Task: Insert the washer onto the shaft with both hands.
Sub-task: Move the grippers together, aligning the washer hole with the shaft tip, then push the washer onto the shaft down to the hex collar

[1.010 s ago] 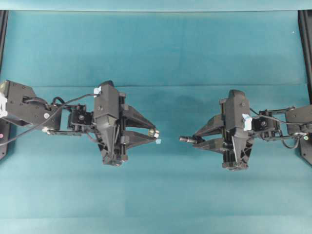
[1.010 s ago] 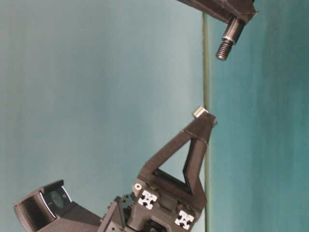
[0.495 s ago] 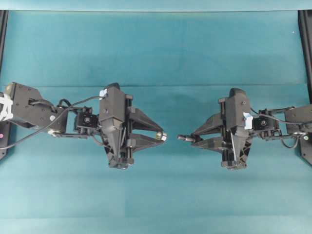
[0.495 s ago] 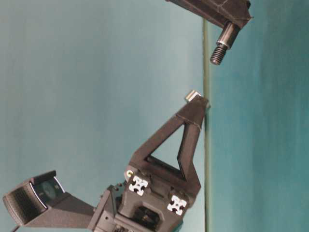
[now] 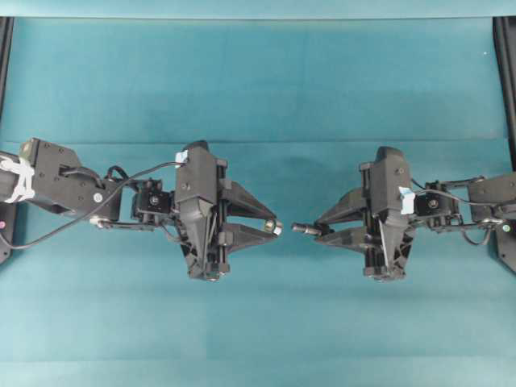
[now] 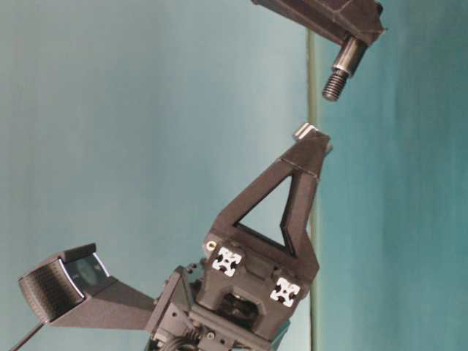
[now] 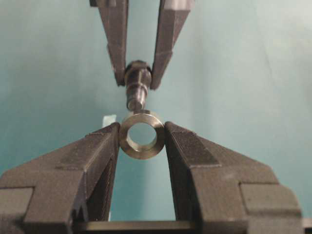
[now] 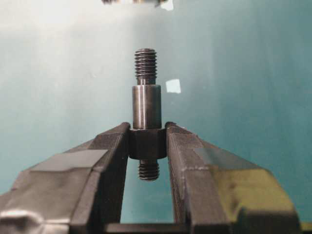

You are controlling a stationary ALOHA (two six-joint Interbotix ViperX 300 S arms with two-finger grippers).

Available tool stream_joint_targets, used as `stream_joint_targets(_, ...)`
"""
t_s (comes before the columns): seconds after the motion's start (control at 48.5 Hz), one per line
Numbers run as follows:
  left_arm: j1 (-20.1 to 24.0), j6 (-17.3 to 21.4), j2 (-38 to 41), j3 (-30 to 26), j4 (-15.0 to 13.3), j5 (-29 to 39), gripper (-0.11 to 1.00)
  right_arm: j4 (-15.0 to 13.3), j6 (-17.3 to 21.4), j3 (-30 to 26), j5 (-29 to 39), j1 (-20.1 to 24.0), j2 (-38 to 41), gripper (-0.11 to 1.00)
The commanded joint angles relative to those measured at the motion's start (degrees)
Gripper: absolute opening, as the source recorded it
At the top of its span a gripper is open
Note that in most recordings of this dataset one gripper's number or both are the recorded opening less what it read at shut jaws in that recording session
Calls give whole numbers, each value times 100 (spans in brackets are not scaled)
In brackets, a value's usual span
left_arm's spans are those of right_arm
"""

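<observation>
Facing washer (image 7: 142, 135), threaded shaft (image 8: 146, 106) tip

Robot lab bench: teal cloth (image 5: 258, 81), 2 fixed black arms (image 5: 64, 173), no household items.

Left gripper (image 5: 276, 227) at 9 o'clock of worktop (image 5: 258, 81), jaws pointing toward 3 o'clock. Washer (image 5: 275, 228) between its jaw tips. Right gripper (image 5: 319, 230) at 3 o'clock, jaws pointing toward 9 o'clock. Shaft (image 5: 304, 229) between its jaws, tip projecting toward 9 o'clock. Shaft tip near washer, apart, gap between. In left wrist view, shaft (image 7: 136, 87) just beyond washer (image 7: 142, 134), at 12 o'clock.
</observation>
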Motion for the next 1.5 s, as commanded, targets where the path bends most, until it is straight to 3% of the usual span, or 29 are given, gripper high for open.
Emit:
stream_joint_targets(0.0, -9, -9, -9, -79, 9, -62, 37, 9, 26, -97, -123, -9, 35, 0)
stream_joint_targets(1.484, -18, 18, 554, -536, 9, -18, 37, 18, 26, -272, -483, 44, 316, 0)
